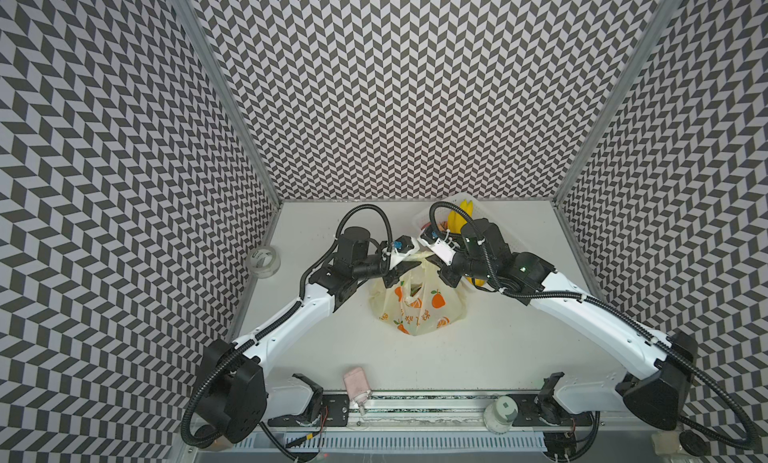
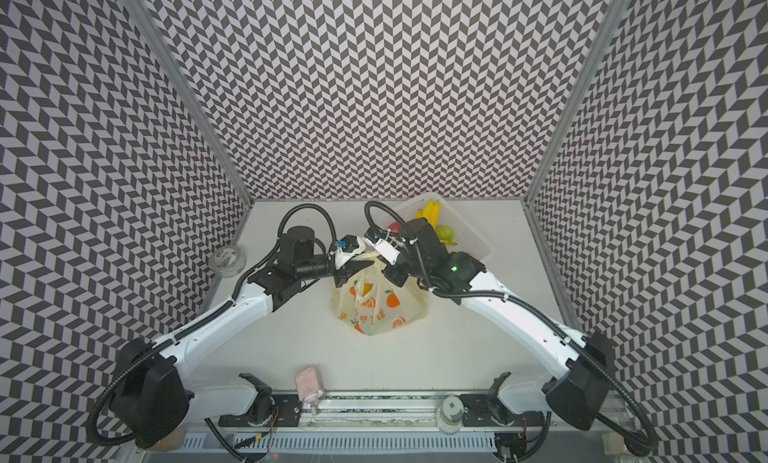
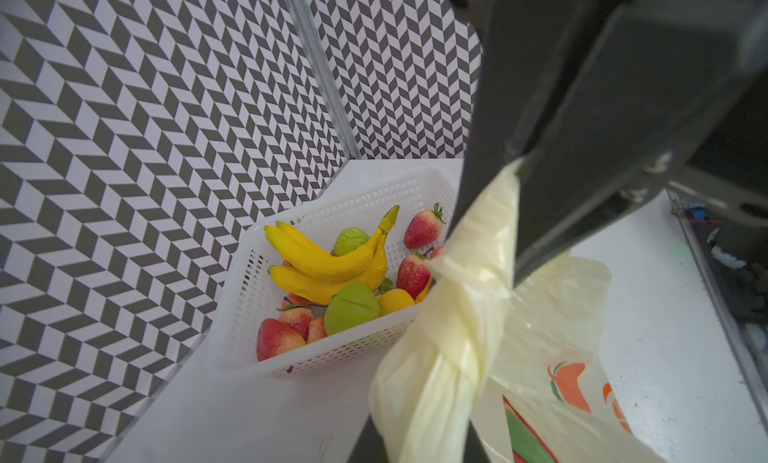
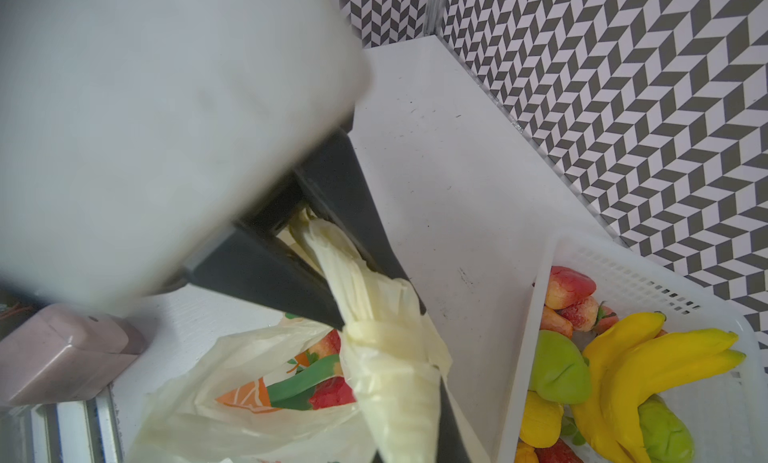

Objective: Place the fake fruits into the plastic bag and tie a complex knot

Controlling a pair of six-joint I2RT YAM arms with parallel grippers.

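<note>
Item, knot (image 3: 457, 311) cinch: your right claw (image 3: 415, 440) clenches one handle strip (image 3: 428, 398), whether your left claw (image 3: 484, 249) grips the other is unclear; secure it, then pull both apart evenly.

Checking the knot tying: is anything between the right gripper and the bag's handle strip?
Nothing visible is. The right gripper is shut directly on the handle strip at the top of the plastic bag; the left gripper crowds in beside it.
</note>
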